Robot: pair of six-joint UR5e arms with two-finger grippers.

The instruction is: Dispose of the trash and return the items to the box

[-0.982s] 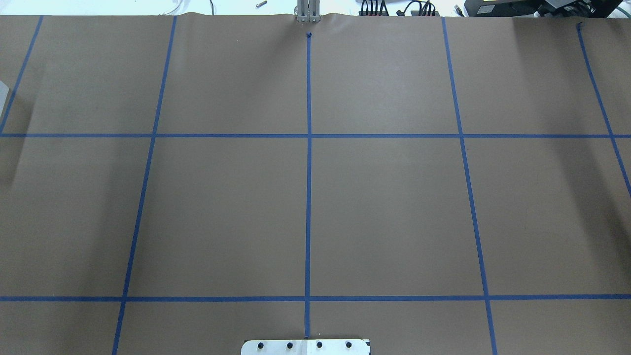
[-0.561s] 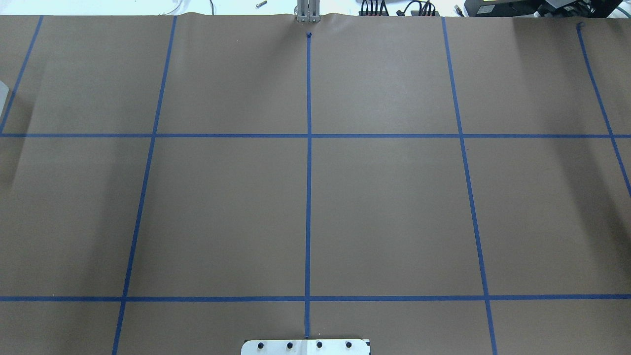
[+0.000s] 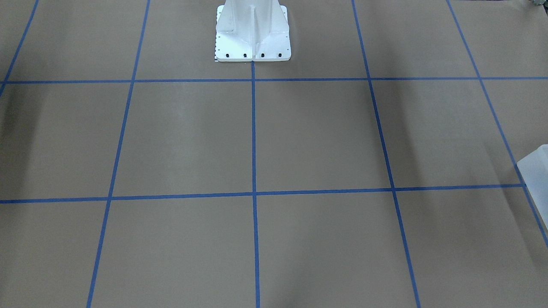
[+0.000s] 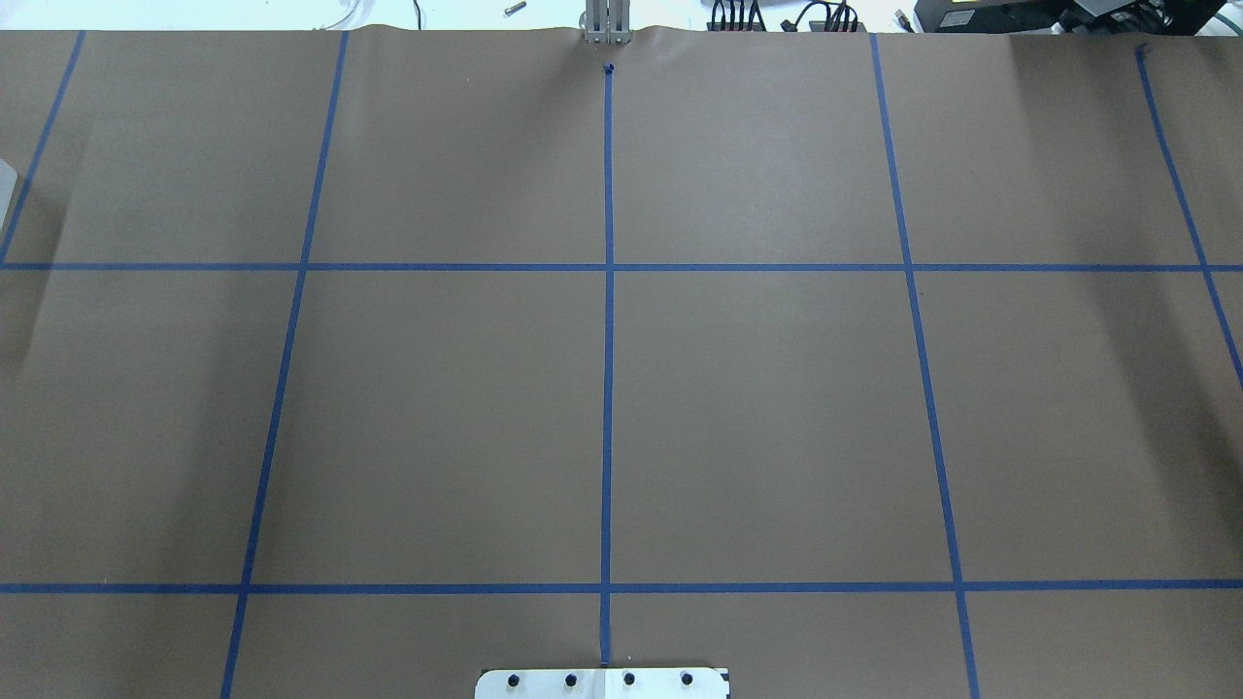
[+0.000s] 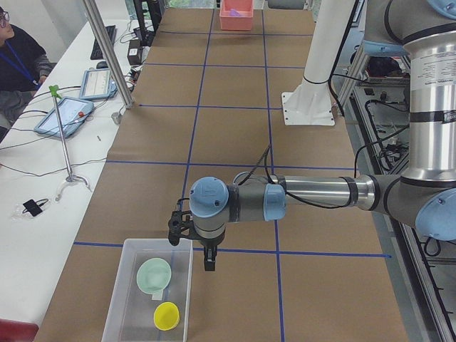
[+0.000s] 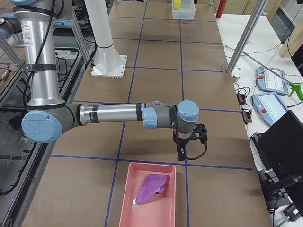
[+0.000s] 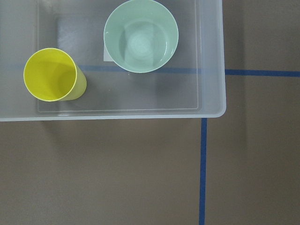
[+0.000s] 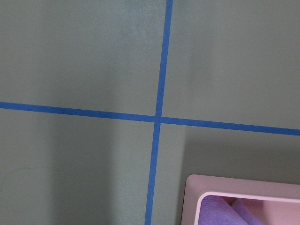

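The small yellow cup [image 7: 52, 75] stands inside the whitish translucent box [image 7: 213, 56], next to a pale green bowl [image 7: 140, 41]. In the exterior left view the cup [image 5: 167, 315] and the box [image 5: 118, 306] lie at the near end of the table. My left gripper [image 5: 208, 262] hangs just beside the box's right wall. I cannot tell if it is open or shut. My right gripper [image 6: 179, 155] hangs above the far rim of a pink tray [image 6: 124, 203]. I cannot tell its state either. No fingers show in the wrist views.
The pink tray holds a crumpled purple piece [image 6: 151, 187]; its corner shows in the right wrist view [image 8: 206, 185]. The white robot base [image 3: 252, 47] stands at the table's edge. The box's corner shows in the front-facing view [image 3: 535, 169]. Brown paper with blue tape lines covers the table.
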